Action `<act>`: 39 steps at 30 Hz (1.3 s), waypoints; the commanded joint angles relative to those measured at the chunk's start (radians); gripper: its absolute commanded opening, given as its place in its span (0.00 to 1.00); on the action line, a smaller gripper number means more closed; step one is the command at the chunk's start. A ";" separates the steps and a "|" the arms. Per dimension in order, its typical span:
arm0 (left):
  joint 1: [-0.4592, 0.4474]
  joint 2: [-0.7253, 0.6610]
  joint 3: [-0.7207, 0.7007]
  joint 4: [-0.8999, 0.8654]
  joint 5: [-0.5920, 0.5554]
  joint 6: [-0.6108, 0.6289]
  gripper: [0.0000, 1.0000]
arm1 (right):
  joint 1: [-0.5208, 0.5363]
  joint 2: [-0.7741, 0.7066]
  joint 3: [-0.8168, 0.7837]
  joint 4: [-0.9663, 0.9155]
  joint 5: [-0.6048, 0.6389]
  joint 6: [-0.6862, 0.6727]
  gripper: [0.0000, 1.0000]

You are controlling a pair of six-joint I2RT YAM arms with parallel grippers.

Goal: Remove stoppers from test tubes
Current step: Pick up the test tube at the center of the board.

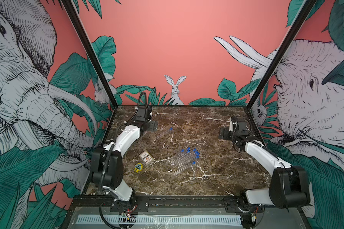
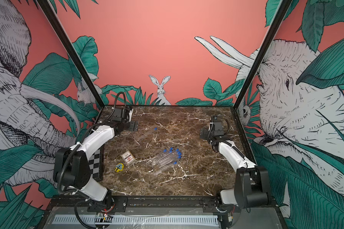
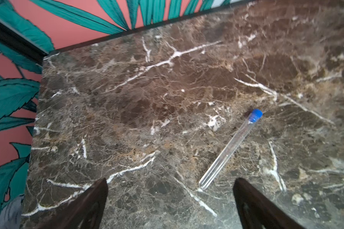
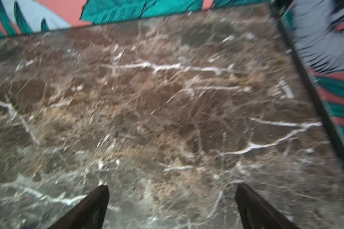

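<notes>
Your test tubes [image 1: 184,160] lie flat in a loose bundle near the middle of the marble table [image 1: 216,178], touching and overlapping. Their clear walls show nothing inside. Each mouth you can make out there carries one of the blue stoppers [image 1: 196,152], and these plugged ends all point toward about 2 o'clock.

A lone tube [image 1: 163,133] lies apart from the bundle at about 11 o'clock. The left wrist view shows it [image 3: 229,149] to be see-through and empty, with its stopper [image 3: 255,115] seated in the mouth and the rounded closed end nearest the fingers.

Your left gripper [image 1: 153,126] hangs at the table's 10 o'clock, just beside that lone tube. Its jaws are spread wide with nothing between them. Your right gripper [image 1: 223,133] hangs at 2 o'clock, well apart from every tube, and is equally wide and bare. The right wrist view is blurred and shows only marble.

At 9 o'clock from the bundle lies a flat clear case [image 1: 146,157] with a printed card face showing. A small yellow piece [image 1: 138,167] sits just beside it at 8 o'clock.
</notes>
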 commanded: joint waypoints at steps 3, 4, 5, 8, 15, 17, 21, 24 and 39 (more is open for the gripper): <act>-0.059 0.133 0.158 -0.193 -0.059 0.111 1.00 | 0.054 0.061 0.077 -0.071 -0.131 0.049 0.99; -0.070 0.165 0.189 -0.211 -0.061 0.122 1.00 | 0.058 0.076 0.091 -0.078 -0.150 0.055 0.99; -0.078 0.191 0.220 -0.225 -0.061 0.133 1.00 | 0.058 0.090 0.104 -0.085 -0.165 0.057 0.99; -0.110 0.275 0.305 -0.267 -0.089 0.177 0.99 | 0.064 0.121 0.126 -0.089 -0.202 0.063 0.99; -0.133 0.419 0.459 -0.340 -0.080 0.235 0.97 | 0.093 0.145 0.139 -0.081 -0.217 0.088 0.99; -0.132 0.445 0.488 -0.353 -0.063 0.242 0.94 | 0.101 0.146 0.138 -0.082 -0.211 0.089 0.99; -0.134 0.505 0.558 -0.416 -0.039 0.253 0.90 | 0.110 0.151 0.148 -0.096 -0.206 0.090 0.98; -0.140 0.529 0.574 -0.434 -0.020 0.257 0.86 | 0.112 0.152 0.150 -0.099 -0.205 0.090 0.98; -0.140 0.586 0.578 -0.450 0.057 0.265 0.74 | 0.119 0.166 0.163 -0.118 -0.203 0.073 0.98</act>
